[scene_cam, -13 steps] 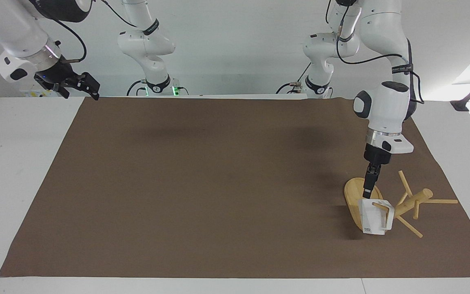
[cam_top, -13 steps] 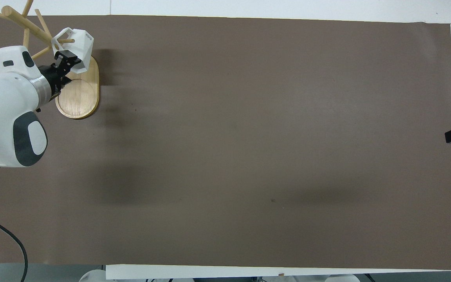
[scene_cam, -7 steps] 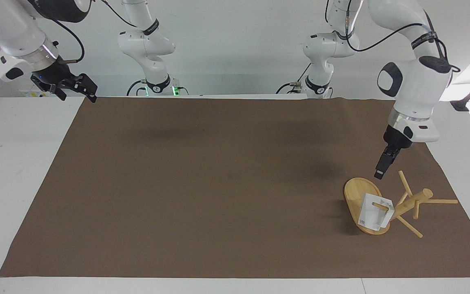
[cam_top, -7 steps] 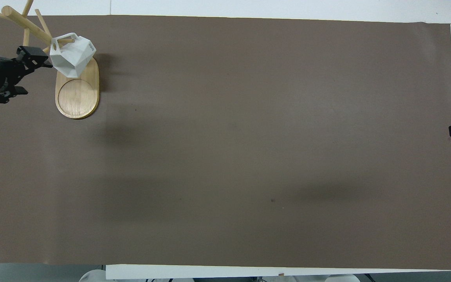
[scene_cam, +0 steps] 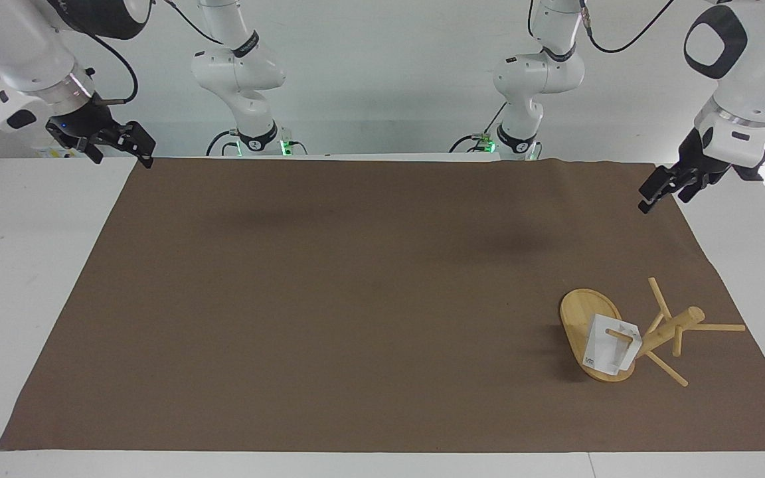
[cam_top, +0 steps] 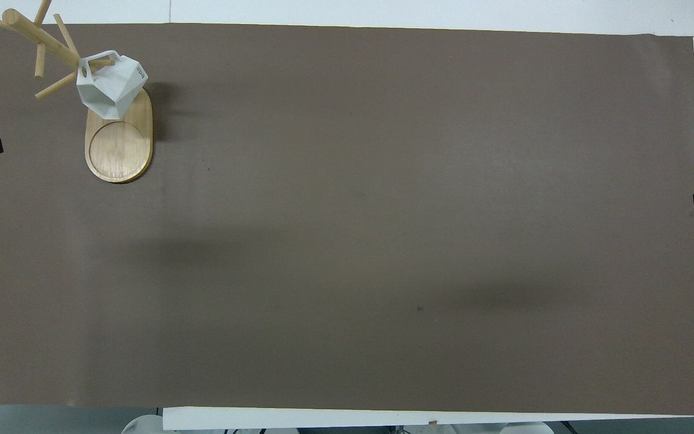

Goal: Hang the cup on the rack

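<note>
The cup (scene_cam: pixel 610 347) hangs by its handle on a peg of the rack (scene_cam: pixel 628 332), w/ the body over the oval base. The rack stands on the brown mat (scene_cam: pixel 356 299) at the left arm's end of the surface. Left end effector (scene_cam: pixel 667 186) hangs over the mat's edge, fingers apart, holding nothing, well apart from the rack. Right end effector (scene_cam: pixel 123 141) waits over the mat's edge at the right arm's end, fingers also apart, empty.
</note>
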Action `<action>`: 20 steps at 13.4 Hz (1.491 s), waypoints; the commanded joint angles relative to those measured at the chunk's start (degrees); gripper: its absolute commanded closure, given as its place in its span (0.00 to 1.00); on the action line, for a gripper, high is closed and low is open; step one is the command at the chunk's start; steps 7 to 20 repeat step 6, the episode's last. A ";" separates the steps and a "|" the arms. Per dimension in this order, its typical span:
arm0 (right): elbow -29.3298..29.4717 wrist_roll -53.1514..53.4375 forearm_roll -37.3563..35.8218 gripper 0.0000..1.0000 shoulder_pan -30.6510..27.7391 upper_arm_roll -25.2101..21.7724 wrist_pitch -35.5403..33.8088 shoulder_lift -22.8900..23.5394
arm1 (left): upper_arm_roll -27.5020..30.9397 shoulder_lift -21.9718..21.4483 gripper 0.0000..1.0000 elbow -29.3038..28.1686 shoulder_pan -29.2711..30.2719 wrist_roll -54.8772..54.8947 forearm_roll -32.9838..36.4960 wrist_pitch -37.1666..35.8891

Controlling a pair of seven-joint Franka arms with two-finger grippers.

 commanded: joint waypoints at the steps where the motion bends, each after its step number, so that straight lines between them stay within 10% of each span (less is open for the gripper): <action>1: -1.25 0.87 -1.18 0.00 -0.03 0.26 0.49 -0.80 | 0.16 2.69 0.00 3.69 -0.40 7.73 0.81 -3.76; 20: -1.25 0.78 -1.10 0.00 -0.47 0.17 0.40 -0.80 | -0.36 2.52 0.00 3.77 -0.84 7.65 0.55 -3.76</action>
